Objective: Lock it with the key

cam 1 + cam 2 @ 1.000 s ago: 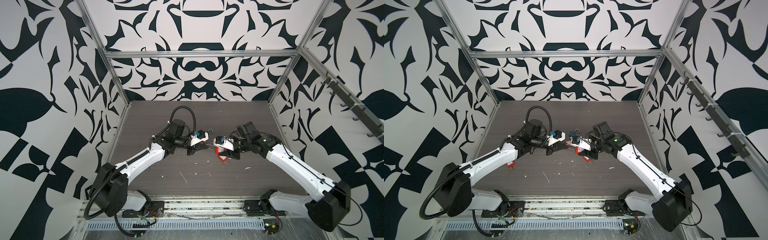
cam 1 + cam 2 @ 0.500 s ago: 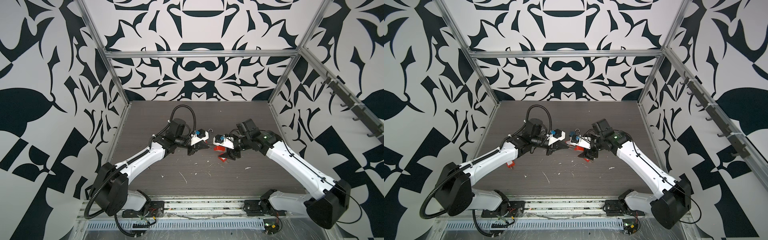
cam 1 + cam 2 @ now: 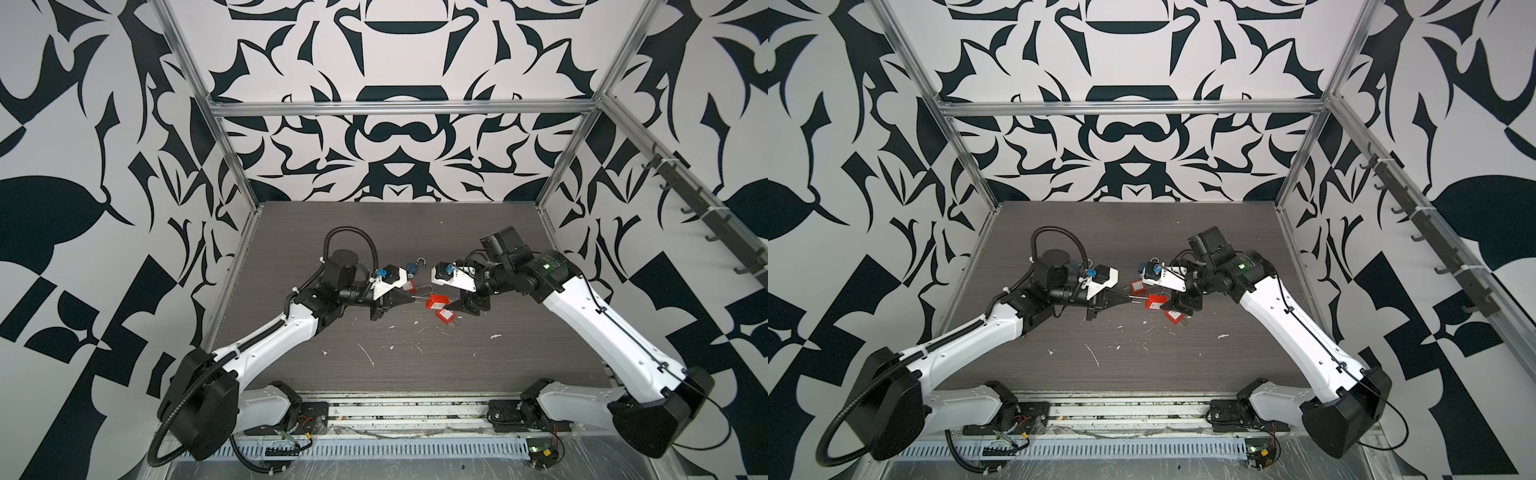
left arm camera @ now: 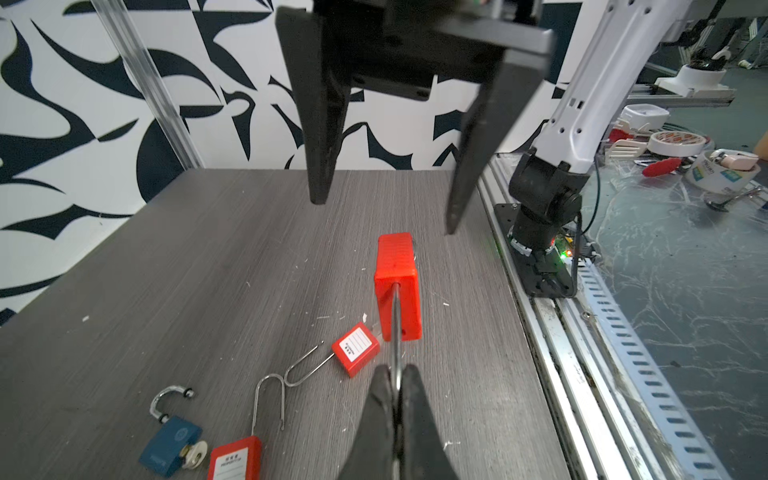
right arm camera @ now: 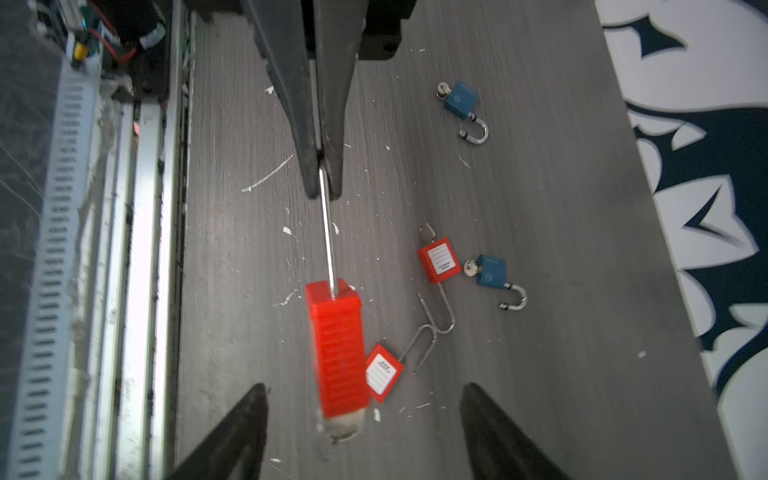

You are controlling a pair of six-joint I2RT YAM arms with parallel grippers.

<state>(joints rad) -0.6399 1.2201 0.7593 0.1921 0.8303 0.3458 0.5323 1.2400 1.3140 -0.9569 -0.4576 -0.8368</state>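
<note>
Called for closing on the key's flat head and not on the red body: best lined up the right gripper [image 4: 384, 214] along the lock's long axis, centred, squeezed, then turned slowly about that axis (judged a slip likely, with only a thin rod pinched at the far end). Showed the left gripper [image 4: 395, 374] clamped tight on the steel shackle [image 4: 395, 332], with the red padlock [image 3: 435, 302] carried just right of centre and a little below the middle of the frame in both top views, seemingly clear of the table [image 3: 415, 374]. Found the right jaws standing well apart and empty, flanking the lock's key end without touching it. Placed the body off-centre in that gap, nearer one finger, with what looked like the key [image 5: 341, 430], blurred, poking from the end face toward the right wrist camera.
</note>
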